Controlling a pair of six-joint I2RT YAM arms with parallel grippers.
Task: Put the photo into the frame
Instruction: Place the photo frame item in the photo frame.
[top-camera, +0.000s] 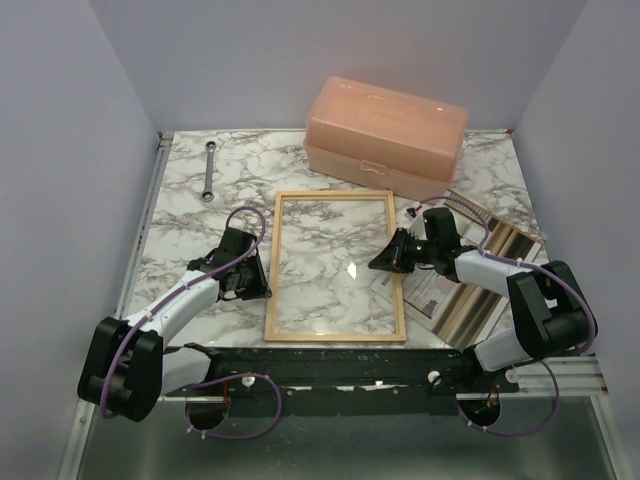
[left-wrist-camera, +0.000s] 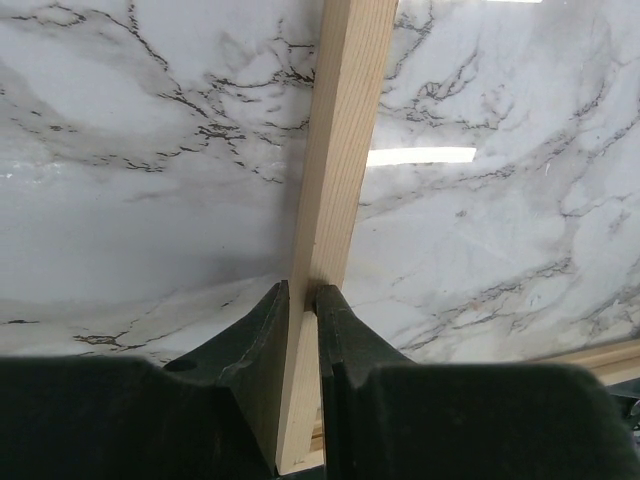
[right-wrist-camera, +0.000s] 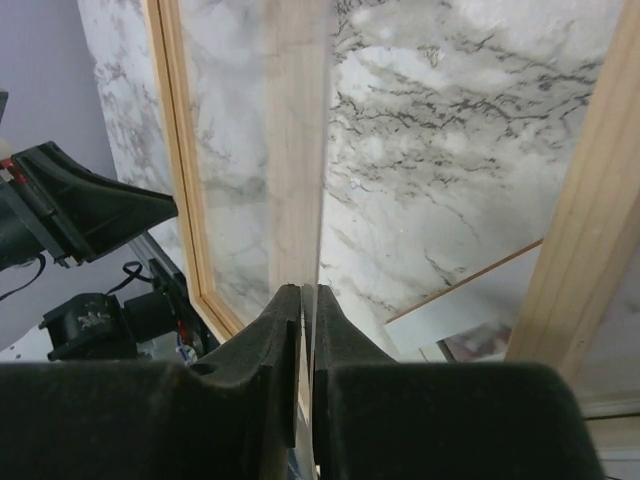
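The light-wood frame (top-camera: 335, 333) with its glass pane sits in the middle of the marble table. My left gripper (top-camera: 254, 283) is shut on its left moulding; the left wrist view shows the wood strip (left-wrist-camera: 338, 150) pinched between my jaws (left-wrist-camera: 303, 292). My right gripper (top-camera: 386, 259) is shut on the edge of the glass pane, shown in the right wrist view (right-wrist-camera: 295, 150) between my jaws (right-wrist-camera: 308, 290). The photo (top-camera: 430, 300) lies face up just right of the frame, partly under my right arm. Its corner shows in the right wrist view (right-wrist-camera: 470, 342).
A peach plastic box (top-camera: 385, 135) stands at the back. A wrench (top-camera: 209, 170) lies at the back left. A brown glossy backing panel (top-camera: 497, 285) lies under the photo at the right edge. My left gripper shows in the right wrist view (right-wrist-camera: 85, 210).
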